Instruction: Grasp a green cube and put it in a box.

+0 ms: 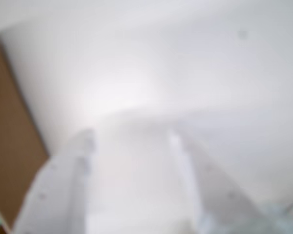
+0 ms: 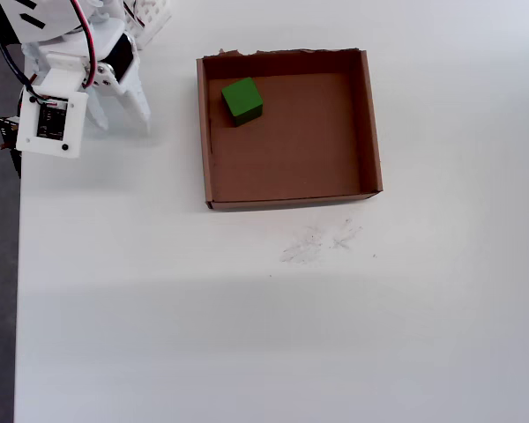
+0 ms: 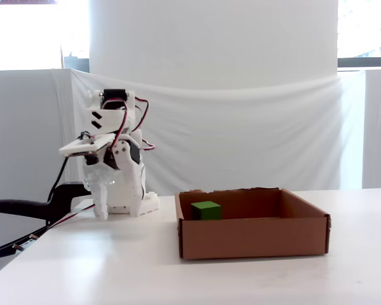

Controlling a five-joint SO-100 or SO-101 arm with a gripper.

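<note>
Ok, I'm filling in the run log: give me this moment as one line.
cube: in box, top-left corner overhead | gripper: open, empty, left of box | task: looks done

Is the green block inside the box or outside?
Inside. The green block sits on the box floor, in its corner by the ragged wall.

My wrist view is badly out of focus: the pincer (image 1: 132, 146) fingers are soft white wedges against a washed-out worktop (image 1: 195, 73) with a bright glare patch near the middle. The overhead view is sharp and evenly lit, with faint shadows. In the fixed view I see blown-out windows (image 3: 25, 35) backlighting the white curtain (image 3: 241, 127).
</note>
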